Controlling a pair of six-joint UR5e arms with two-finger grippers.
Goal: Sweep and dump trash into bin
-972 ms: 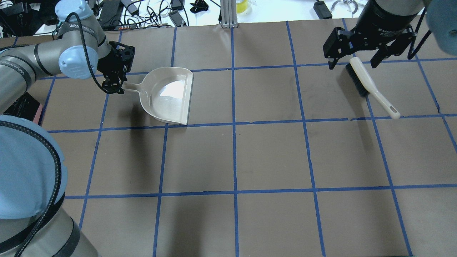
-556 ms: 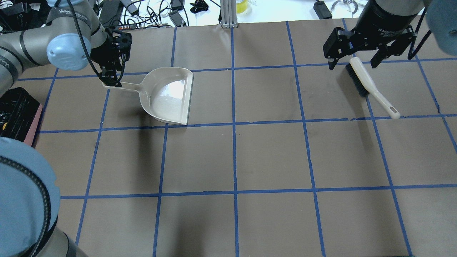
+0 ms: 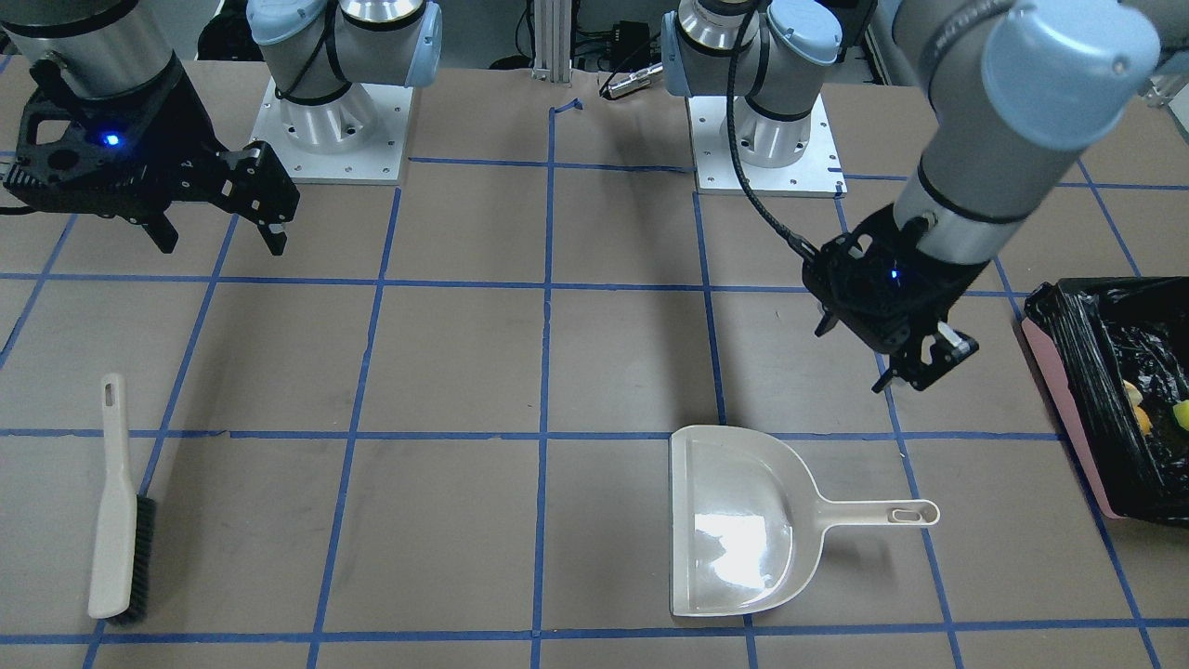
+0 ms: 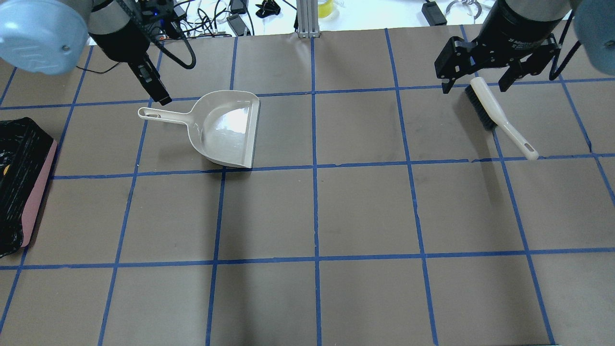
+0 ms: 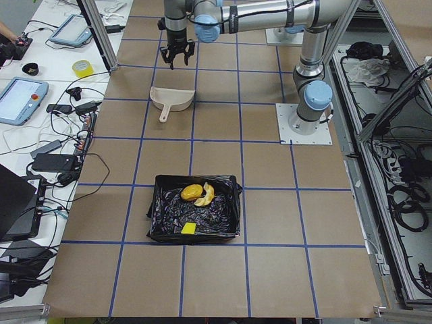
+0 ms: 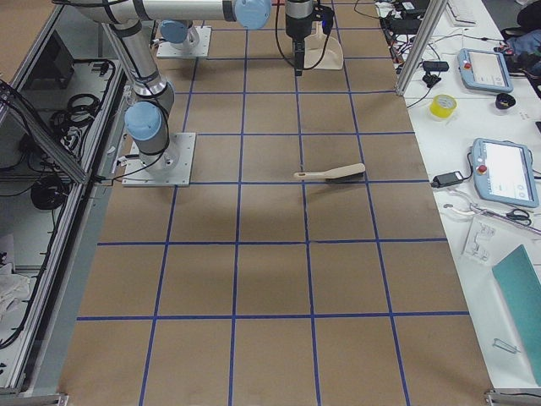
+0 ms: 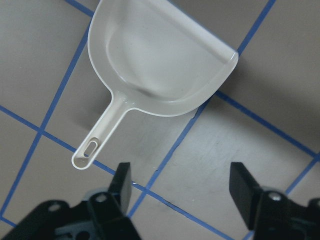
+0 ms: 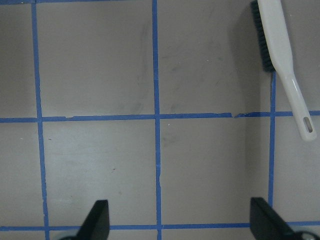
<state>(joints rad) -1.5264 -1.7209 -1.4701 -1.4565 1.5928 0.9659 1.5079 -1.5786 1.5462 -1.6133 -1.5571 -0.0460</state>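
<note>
Spreading under everything is the big brown table (image 4: 365,211) with its blue tape squares. The left arm (image 4: 43,24) has changed most. A moment ago the left gripper (image 3: 921,367) was down at the handle of the dustpan (image 4: 226,129), and now it has gone up and off it, fingers apart, holding nothing. The right gripper (image 3: 221,243) has not moved; it hangs high with its fingers wide apart, nearer the handle end of the brush (image 4: 495,108). The bin (image 4: 39,192) shows more now at the table's left edge, well apart from the dustpan, which lies flat where it was. The brush lies far off on the right side, with whole squares between the two tools. The trash is in the bin: the orange oval (image 5: 192,192) right beside the cream crescent (image 5: 208,194), the yellow wedge (image 5: 189,229) apart from them.
</note>
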